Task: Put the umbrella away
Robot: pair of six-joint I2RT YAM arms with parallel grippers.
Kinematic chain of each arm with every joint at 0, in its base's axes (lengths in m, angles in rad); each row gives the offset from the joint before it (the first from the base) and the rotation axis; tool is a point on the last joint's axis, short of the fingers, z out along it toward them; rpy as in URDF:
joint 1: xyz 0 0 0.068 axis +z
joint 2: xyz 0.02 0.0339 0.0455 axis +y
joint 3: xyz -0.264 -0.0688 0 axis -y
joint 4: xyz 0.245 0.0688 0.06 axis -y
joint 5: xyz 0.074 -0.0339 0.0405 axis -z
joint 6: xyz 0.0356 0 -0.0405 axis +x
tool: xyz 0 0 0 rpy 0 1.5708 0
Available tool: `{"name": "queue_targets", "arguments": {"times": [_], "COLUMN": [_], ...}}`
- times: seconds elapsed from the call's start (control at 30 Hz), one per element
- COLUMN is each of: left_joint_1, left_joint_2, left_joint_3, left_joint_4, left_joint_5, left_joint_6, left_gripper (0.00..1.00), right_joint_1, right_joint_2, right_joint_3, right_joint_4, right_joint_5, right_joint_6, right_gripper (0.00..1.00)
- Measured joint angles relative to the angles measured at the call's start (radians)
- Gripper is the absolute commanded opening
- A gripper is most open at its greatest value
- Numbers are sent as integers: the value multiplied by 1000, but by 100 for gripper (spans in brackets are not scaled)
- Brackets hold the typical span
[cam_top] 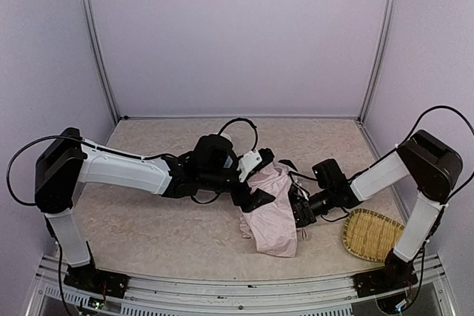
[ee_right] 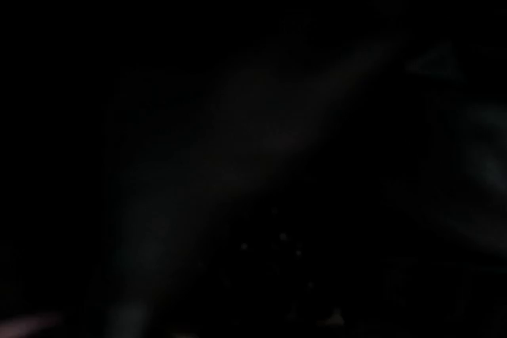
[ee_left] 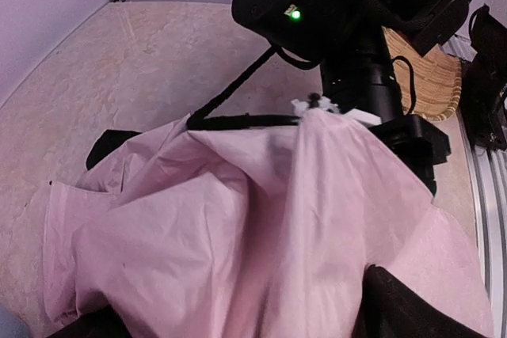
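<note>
The umbrella (cam_top: 272, 220) lies as a crumpled pale pink heap at the table's middle, between both arms. My left gripper (cam_top: 255, 199) is pressed into its upper left side. In the left wrist view the pink fabric (ee_left: 238, 235) fills the lower frame and covers the jaws; a thin black rod (ee_left: 245, 122) runs along its top edge. My right gripper (cam_top: 300, 211) is against the umbrella's right side. The right wrist view is almost wholly dark, so its jaws do not show. The handle sticks out past the fabric's far edge.
A round woven bamboo tray (cam_top: 370, 233) lies at the near right, beside the right arm's base; it also shows in the left wrist view (ee_left: 432, 77). The right arm's wrist (ee_left: 356, 45) stands close behind the fabric. Purple walls enclose the table.
</note>
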Motion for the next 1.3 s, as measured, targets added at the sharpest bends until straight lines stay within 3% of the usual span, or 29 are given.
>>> {"name": "queue_targets", "arguments": {"times": [0.17,0.23,0.37,0.47,0.6,0.73,0.93,1.13,1.3], "left_joint_1": [14,28,69,91,109,127,162,176,209], "left_joint_2": [15,14,10,5,3,13,134,280,329], "left_joint_3": [13,13,-6,-26,-39,-30,106,258,335], "left_joint_4": [-51,-74,-97,-105,-120,-139,-241,-375,-469], "left_joint_5": [27,80,144,161,179,204,232,284,343], "left_joint_6": [-9,-19,-41,-52,-53,-47,-16,43,72], "left_gripper": [22,9,8,10,11,12,19,21,22], "right_joint_1": [82,90,93,93,85,48,10,172,299], "right_joint_2": [-6,-6,-6,-7,-66,-222,-463,-653,-621], "right_joint_3": [6,8,21,31,24,-8,-18,8,26], "right_joint_4": [-3,-3,-10,-48,-127,-192,-336,-353,-339], "right_joint_5": [-25,-30,-31,-16,63,171,397,560,669], "right_joint_6": [0,3,15,29,30,48,39,-120,-361], "right_gripper": [0,17,62,78,80,79,71,76,83]}}
